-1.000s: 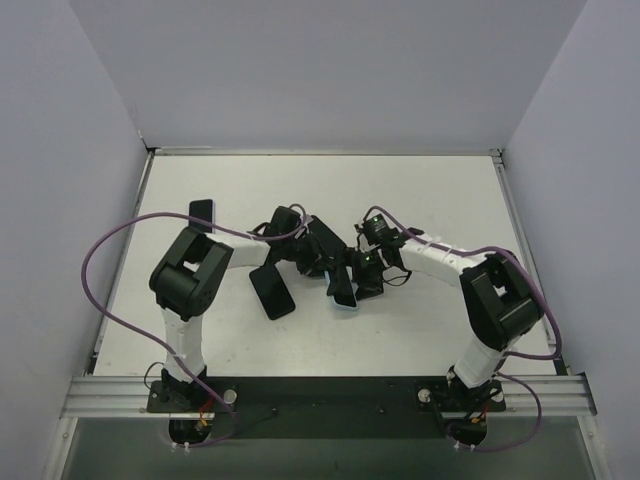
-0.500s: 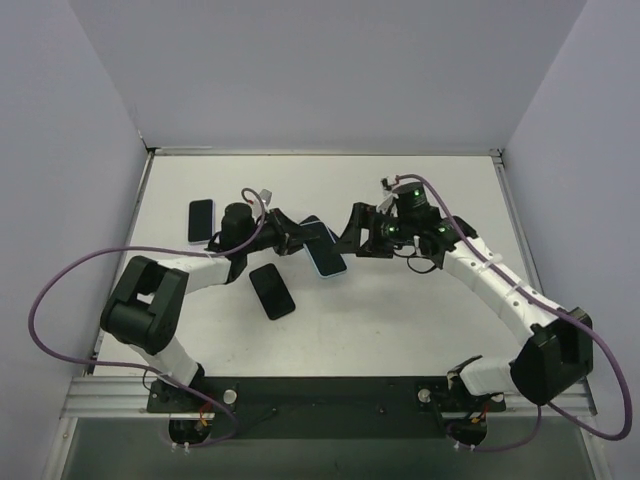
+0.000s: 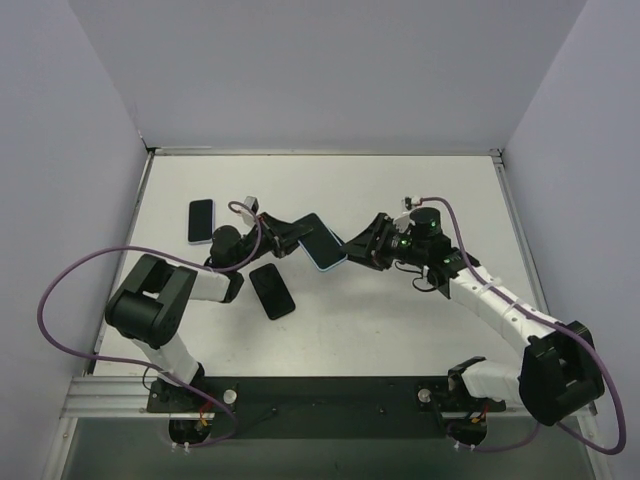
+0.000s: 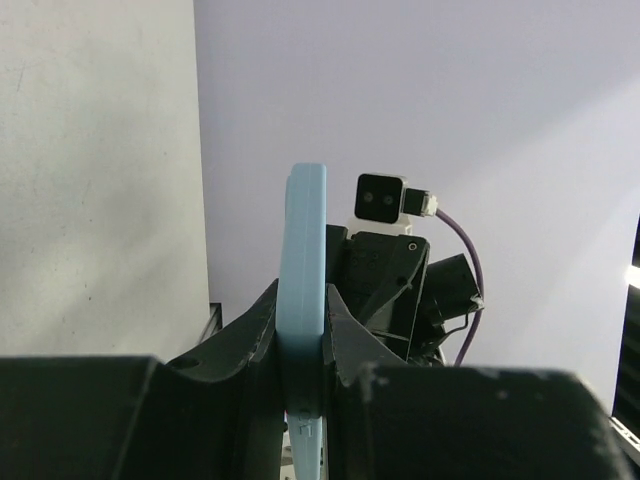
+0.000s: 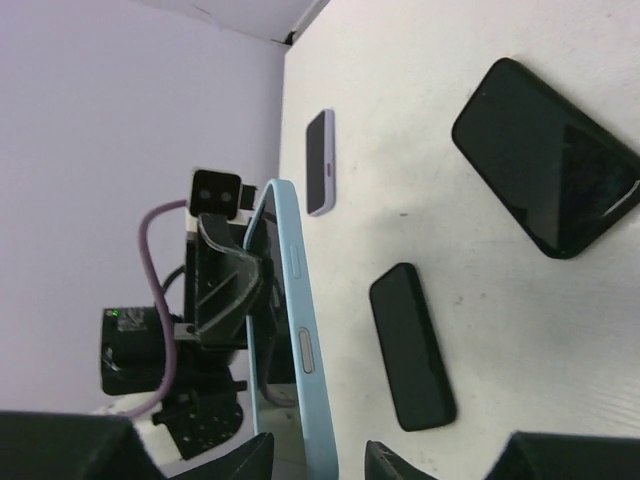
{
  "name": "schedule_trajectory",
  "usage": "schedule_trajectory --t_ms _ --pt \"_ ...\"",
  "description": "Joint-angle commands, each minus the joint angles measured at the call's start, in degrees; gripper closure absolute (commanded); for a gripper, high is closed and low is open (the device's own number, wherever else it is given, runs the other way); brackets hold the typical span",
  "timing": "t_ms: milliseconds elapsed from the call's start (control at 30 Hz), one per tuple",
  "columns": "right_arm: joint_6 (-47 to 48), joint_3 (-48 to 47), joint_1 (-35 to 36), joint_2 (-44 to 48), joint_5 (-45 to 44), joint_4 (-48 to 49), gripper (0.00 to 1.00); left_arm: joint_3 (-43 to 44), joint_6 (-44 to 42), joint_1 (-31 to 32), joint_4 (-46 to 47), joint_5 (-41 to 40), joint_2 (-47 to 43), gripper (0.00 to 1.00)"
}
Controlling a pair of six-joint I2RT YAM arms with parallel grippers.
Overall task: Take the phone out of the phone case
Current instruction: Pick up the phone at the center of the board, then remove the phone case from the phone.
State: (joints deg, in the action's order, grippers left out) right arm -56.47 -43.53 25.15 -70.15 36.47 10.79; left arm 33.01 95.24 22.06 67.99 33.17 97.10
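Note:
The phone [image 3: 317, 239], dark screen up, sits in a light blue phone case [image 3: 331, 263] held above the table's middle. My left gripper [image 3: 289, 234] is shut on the case's left end. In the left wrist view the case [image 4: 304, 230] stands edge-on, pinched between the fingers of the left gripper [image 4: 303, 302]. My right gripper [image 3: 356, 247] is at the case's right end. In the right wrist view the case's blue edge [image 5: 297, 320] runs down between the right gripper's [image 5: 315, 462] open fingers, with a gap on each side.
A black phone [image 3: 271, 291] lies on the table below the left gripper, and another phone [image 3: 201, 220] lies at the far left. The right wrist view shows a large black phone [image 5: 545, 160], a smaller black one [image 5: 412, 345] and a lavender-edged one [image 5: 320, 162].
Both arms have swung outward and the cased phone has risen toward the table's middle in the left gripper. The right gripper has come back to the case's right end, its jaws narrower.

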Motion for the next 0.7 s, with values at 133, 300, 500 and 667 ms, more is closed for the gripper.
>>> schedule_trajectory --t_ms 133,300,500,667 --pt "-19.0 6.3 -0.3 -2.5 5.3 25.9 1.00 -0.8 -0.1 -0.1 16.7 -5.0 -4.2 1.00" --pt "-26.8 9.7 -0.2 -3.1 5.5 36.5 1.00 0.1 -1.0 0.0 15.9 -5.6 -4.7 1.00" --pt "-40.5 9.3 -0.2 -6.1 4.8 51.2 1.00 1.3 -2.7 0.5 20.8 -7.6 -4.9 1.00" --pt "-50.6 5.8 0.3 -8.3 3.2 59.6 1.00 3.6 -4.8 1.5 26.0 -9.0 -5.0 1.00"
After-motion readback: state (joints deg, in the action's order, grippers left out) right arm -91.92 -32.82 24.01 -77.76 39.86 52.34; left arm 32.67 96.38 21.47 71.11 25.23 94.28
